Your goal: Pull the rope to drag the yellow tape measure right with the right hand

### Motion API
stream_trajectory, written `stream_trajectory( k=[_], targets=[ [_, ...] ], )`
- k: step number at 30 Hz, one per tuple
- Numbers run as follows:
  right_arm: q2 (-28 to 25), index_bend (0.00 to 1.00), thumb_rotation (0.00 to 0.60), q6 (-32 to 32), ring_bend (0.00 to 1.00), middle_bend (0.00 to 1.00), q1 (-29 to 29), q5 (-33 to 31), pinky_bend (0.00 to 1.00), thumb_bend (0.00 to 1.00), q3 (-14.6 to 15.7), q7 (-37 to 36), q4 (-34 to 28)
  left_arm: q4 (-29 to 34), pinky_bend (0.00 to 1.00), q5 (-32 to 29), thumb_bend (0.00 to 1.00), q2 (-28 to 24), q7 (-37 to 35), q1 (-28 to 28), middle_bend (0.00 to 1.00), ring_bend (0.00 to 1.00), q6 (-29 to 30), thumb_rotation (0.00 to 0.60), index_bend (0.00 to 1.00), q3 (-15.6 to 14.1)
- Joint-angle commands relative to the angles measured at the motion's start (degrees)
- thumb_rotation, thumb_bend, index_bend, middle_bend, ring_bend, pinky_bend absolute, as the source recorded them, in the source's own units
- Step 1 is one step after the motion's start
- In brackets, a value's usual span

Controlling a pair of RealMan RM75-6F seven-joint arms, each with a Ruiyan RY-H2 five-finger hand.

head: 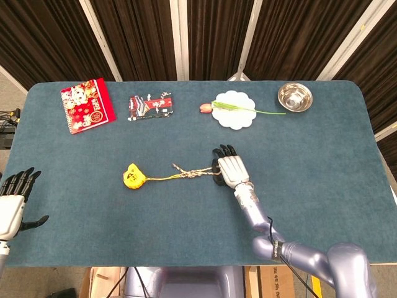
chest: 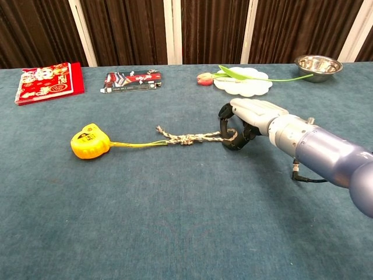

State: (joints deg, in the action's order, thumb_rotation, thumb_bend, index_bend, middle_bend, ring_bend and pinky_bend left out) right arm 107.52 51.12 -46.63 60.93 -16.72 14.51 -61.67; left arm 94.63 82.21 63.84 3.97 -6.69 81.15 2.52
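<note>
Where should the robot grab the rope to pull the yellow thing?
Grip the rope at its free right end, past the knot, coming down from above: it lies flat, tied to the yellow tape measure on its left. The right hand is curled there.

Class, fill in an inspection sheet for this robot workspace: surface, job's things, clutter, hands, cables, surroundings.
Surface: blue cloth table.
Job's things: yellow tape measure left of centre; rope runs from it right, to the right hand.
Clutter: red booklet, card pack, white plate with tulip, steel bowl, all along the far edge.
Hands: right hand curled at the rope end; left hand open, above the table's left edge.
Cables: black lead under right forearm.
Surroundings: dark curtains.
</note>
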Motion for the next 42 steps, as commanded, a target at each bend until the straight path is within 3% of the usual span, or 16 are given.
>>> stream_trajectory(
  k=[1,16,25,42],
  targets=[
    [-0.76,0.62,0.600,0.54,0.01,0.19,0.11,0.41,0.00,0.42,-0.13,-0.01,-1.04,-0.02,0.00,-0.07,0.00,0.03,0.01,-0.01,0.00,0.00,-0.02,0.600,0.00,0.02],
    [-9.05,0.63,0.600,3.43,0.01,0.19,3.00,-1.42,0.00,0.43,-0.10,2.84,-12.11,0.29,0.00,-0.14,0.00,0.07,0.37,-0.08,0.00,0.00,-0.21,0.600,0.00,-0.11],
    [-14.31,0.64,0.600,4.69,0.01,0.19,5.93,-5.80,0.00,0.43,-1.31,0.99,-19.26,0.68,0.00,0.16,0.00,-0.09,0.20,-0.04,0.00,0.00,-0.17,0.600,0.00,-0.30],
    [-24.78,0.65,0.600,7.14,0.01,0.19,10.55,-9.66,0.00,0.43,-2.30,-2.33,-24.42,0.96,0.00,0.86,0.00,-0.24,0.36,0.09,0.00,0.00,0.20,0.600,0.00,-0.61]
  ],
)
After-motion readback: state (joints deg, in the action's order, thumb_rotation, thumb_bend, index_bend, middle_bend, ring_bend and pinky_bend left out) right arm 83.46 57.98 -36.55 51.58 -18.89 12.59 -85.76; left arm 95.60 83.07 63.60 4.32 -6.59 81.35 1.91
